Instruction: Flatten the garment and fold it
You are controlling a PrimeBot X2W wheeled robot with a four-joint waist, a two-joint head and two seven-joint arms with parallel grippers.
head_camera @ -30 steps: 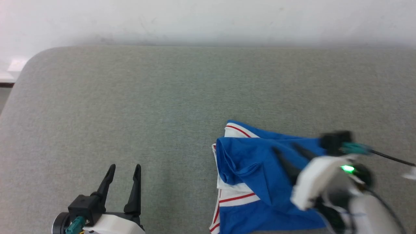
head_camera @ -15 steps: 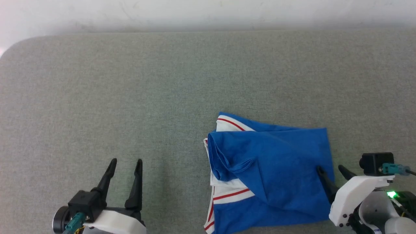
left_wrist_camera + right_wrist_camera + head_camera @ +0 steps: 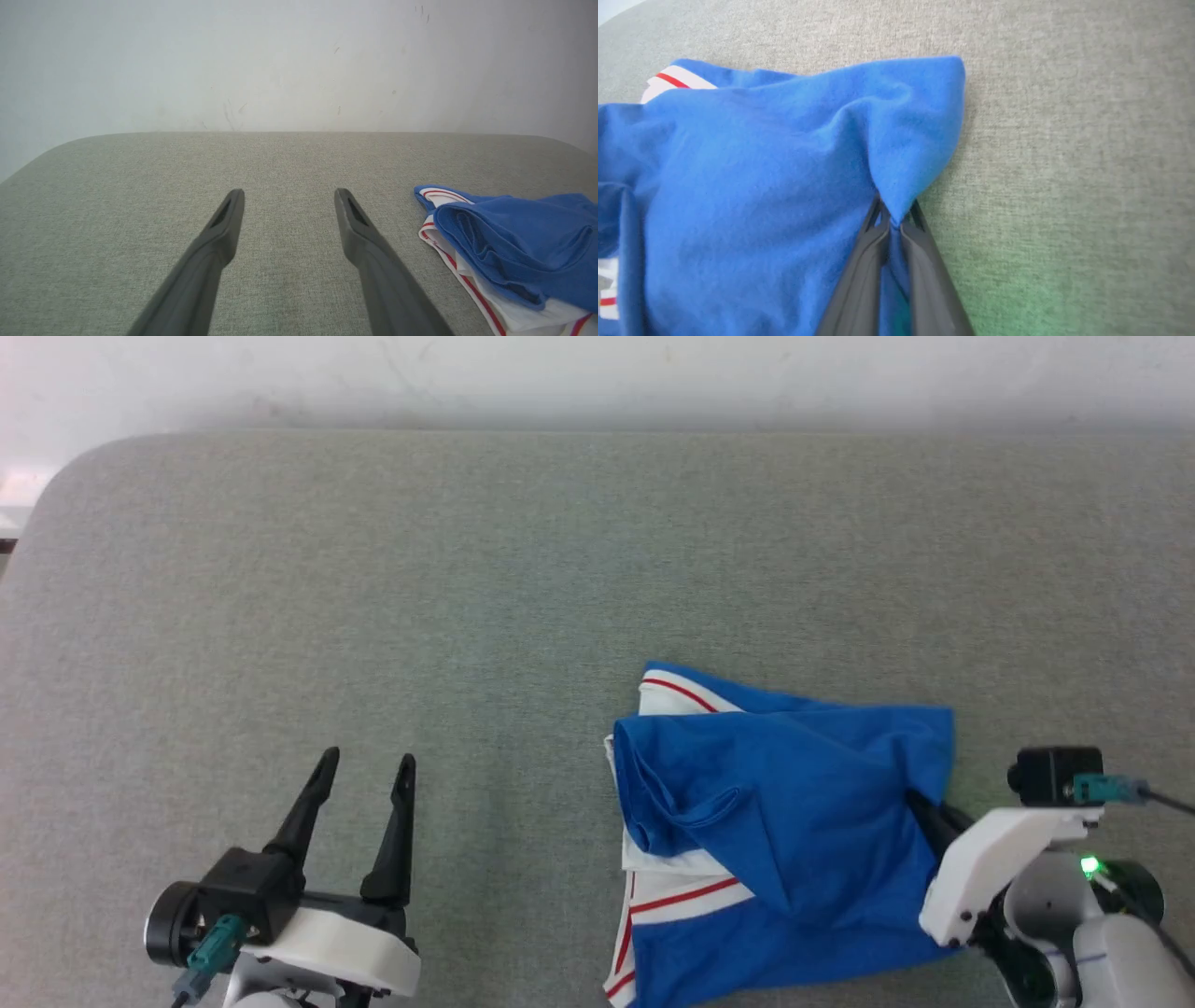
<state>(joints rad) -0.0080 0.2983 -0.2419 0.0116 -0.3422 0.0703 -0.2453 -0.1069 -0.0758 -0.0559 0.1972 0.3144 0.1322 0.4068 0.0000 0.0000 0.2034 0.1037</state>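
In the head view, the T-shirt (image 3: 794, 821) lies bunched on the near right part of the grey fabric surface (image 3: 467, 569). It is bright blue, doubled over itself, with white bands edged in thin red stripes showing at its far left corner and along its near left side. The right gripper (image 3: 924, 803) is at the shirt's right edge, its dark fingers drawn together on the blue cloth there. A green light glows on that wrist. The left gripper (image 3: 367, 761) is at the near left, well apart from the shirt, with its two fingers spread wide and nothing between them. A white wall (image 3: 597, 373) runs behind the far edge of the surface.

In the left wrist view, the left gripper (image 3: 289, 196) stands wide open over bare grey fabric (image 3: 280, 158). The T-shirt (image 3: 514, 238) lies off to the right, its rolled blue fold resting on the white, red-striped bands.

In the right wrist view, the right gripper (image 3: 892, 224) is pinched closed on a tuck of the T-shirt (image 3: 761, 186) near its right edge. The cloth puckers into creases that fan out from the fingertips. A green tint falls on the surface to the near right.
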